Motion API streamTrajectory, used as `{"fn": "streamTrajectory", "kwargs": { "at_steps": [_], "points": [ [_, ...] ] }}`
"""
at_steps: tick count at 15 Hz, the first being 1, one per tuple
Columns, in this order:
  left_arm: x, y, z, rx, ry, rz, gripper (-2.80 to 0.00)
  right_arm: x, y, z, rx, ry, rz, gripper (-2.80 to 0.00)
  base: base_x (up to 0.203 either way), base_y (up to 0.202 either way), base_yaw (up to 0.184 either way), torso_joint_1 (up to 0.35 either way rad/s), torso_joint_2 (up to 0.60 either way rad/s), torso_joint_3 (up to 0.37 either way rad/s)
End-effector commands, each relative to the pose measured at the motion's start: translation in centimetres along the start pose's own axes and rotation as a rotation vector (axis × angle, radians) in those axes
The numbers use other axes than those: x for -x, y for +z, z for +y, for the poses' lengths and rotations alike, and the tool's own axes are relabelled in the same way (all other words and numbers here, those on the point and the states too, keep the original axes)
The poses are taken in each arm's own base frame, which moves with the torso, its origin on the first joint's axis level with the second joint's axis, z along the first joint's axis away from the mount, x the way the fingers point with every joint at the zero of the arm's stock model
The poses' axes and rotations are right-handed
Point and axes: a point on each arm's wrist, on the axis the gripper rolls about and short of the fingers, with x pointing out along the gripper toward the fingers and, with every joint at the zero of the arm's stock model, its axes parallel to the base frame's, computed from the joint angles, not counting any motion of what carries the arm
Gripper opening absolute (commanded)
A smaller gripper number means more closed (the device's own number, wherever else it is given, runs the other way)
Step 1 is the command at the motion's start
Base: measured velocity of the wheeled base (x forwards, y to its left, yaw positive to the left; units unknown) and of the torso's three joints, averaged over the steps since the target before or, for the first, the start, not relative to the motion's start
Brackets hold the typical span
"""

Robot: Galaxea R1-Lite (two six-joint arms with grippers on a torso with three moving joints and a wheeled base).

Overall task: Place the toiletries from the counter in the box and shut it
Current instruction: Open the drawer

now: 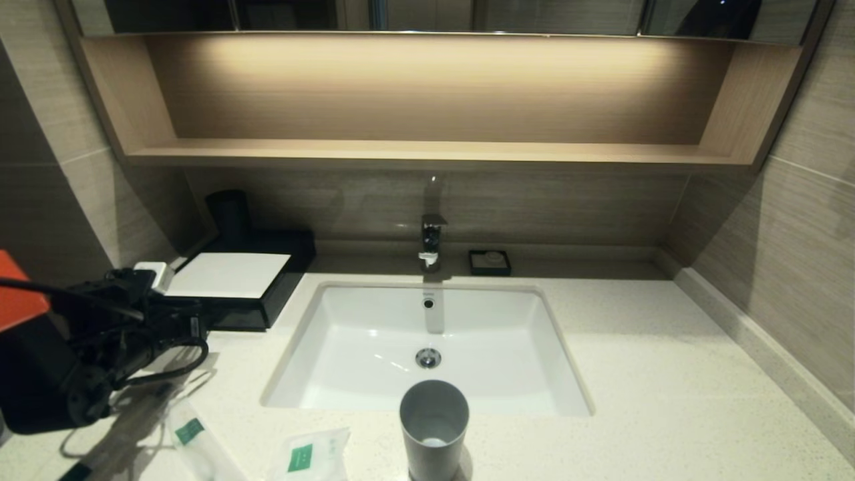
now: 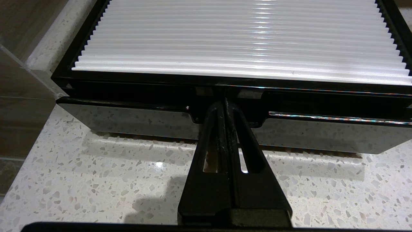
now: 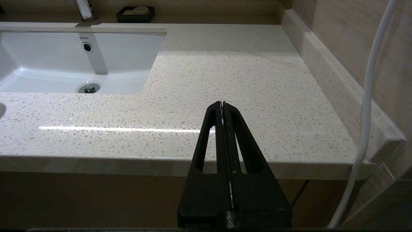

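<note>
Warm strip glow under the shelf (image 1: 427, 150), glare streaks on the counter (image 3: 225, 80), dim corners.

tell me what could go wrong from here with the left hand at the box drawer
1. The left hand is shut with its tips at the notch in the front of the box. It holds no handle, so it may slip or shove the whole box instead of moving the drawer.
2. Two toiletry packets lie on the counter under the left arm; a low sweep could knock them.
3. The grey cup stands beside them and could tip.
</note>
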Motion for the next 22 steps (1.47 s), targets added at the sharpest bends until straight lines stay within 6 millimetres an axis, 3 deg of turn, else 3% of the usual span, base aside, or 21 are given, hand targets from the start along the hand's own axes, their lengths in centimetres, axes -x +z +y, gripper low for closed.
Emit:
{"fn": "streamTrajectory", "kwargs": {
  "at_steps": [1, 22],
  "points": [
    [-0.06, 0.05, -0.02, -0.001, -0.002, -0.007, -2.8, -0.01, -0.03, 0.0, 0.002, 0.0, -0.001, -2.8, 0.0, 0.0, 0.0, 0.0, 0.0, 0.0],
    [-1.05, -0.03, 0.09, -0.002, -0.003, -0.013, -2.8, -0.01, -0.04, 0.0, 0.0, 0.0, 0.001, -2.8, 0.0, 0.0, 0.0, 0.0, 0.0, 0.0]
  ]
}}
